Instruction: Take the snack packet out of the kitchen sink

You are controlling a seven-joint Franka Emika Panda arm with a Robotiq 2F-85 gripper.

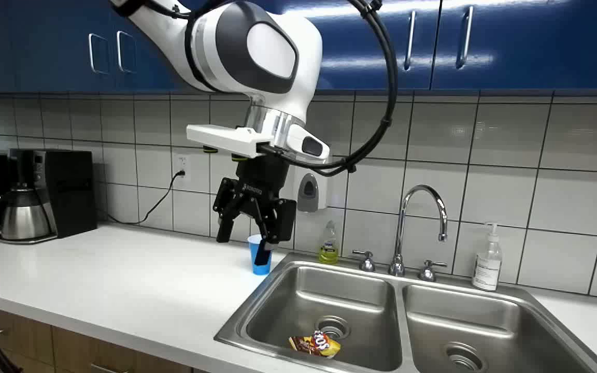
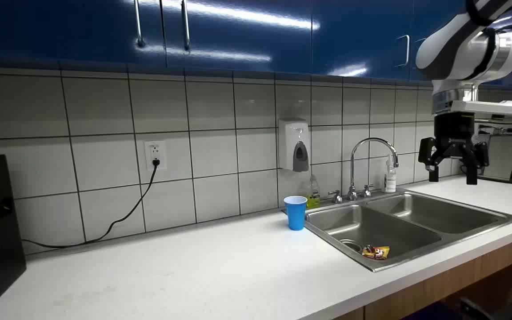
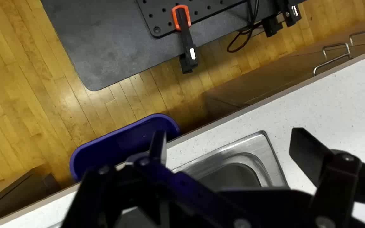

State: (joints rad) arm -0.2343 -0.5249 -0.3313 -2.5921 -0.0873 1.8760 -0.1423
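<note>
— Where lies the crinkly yellow-red-brown snack packet (image 1: 315, 344), please?
— In an exterior view, in the nine-o'clock basin (image 1: 329, 284) of the stainless-steel double sink (image 1: 263, 296).
— And the black two-finger gripper (image 1: 244, 243)?
— At eleven o'clock from the packet, its jaws wide apart.

In an exterior view, gripper (image 1: 243, 247) has tiny white ltrs., look like "ROBOTIQ". Snack packet (image 1: 315, 345): white ltrs. on red, can't be read for sure. Pump bottle (image 1: 487, 265) & yellow-green bottle (image 1: 328, 252): txt too small.
</note>
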